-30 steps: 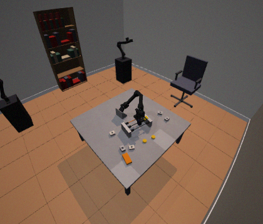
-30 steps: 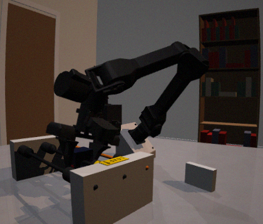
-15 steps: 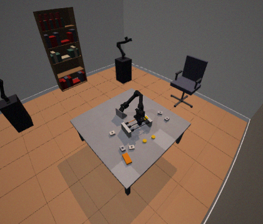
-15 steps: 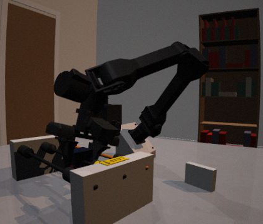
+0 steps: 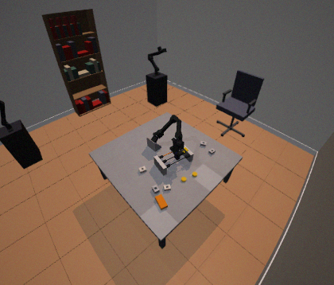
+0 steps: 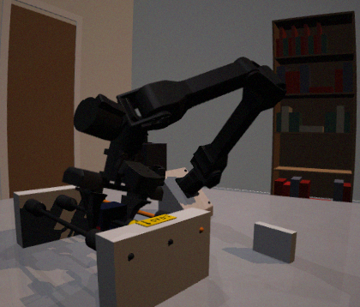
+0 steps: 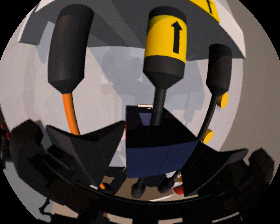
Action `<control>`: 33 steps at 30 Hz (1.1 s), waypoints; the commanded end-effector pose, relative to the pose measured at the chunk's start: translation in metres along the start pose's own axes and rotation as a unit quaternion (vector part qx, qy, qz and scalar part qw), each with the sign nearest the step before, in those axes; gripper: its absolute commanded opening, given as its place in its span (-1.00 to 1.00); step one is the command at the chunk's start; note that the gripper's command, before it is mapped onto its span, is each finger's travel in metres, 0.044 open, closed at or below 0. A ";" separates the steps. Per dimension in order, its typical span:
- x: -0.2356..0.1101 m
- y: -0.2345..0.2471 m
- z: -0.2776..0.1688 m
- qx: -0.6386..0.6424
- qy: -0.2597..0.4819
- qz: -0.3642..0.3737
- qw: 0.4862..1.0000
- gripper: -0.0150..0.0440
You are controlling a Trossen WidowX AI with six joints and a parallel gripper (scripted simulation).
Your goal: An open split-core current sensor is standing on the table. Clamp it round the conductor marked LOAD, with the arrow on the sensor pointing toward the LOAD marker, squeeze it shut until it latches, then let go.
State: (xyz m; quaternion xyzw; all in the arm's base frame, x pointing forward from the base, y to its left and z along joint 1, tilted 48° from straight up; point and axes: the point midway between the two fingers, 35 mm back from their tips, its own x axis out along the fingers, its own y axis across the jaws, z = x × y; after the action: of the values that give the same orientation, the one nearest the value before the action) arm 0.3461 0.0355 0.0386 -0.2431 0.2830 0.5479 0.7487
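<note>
The current sensor (image 7: 156, 160) (image 6: 113, 211) is a dark blue and black block. It sits between the fingers of my gripper (image 7: 162, 134) (image 6: 112, 215) (image 5: 178, 156), which is shut on it low between the two end blocks. The middle conductor (image 7: 160, 104) is black, with a yellow sleeve (image 7: 165, 40) whose black arrow points to the end block with the yellow LOAD marker (image 6: 158, 220). This conductor runs down into the sensor in the wrist view. The sensor's own arrow, its jaw and its latch are hidden, so I cannot tell whether it is closed.
An orange conductor (image 7: 69, 112) and a thin black conductor (image 7: 209, 112) run either side of the middle one. End blocks (image 6: 160, 261) (image 6: 21, 220) hold them. An orange box (image 5: 161, 201), yellow discs (image 5: 184, 179) (image 5: 194, 174) and several small pale blocks stand on the table.
</note>
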 end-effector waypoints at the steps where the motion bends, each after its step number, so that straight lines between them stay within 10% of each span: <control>1: 0.000 0.000 0.000 0.000 0.000 0.001 1.000 0.42; 33: 0.000 0.000 0.000 0.000 0.000 0.000 1.000 0.29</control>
State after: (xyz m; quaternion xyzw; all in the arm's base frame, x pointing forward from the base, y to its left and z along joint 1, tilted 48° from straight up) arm 0.3461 0.0354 0.0386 -0.2432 0.2830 0.5479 0.7487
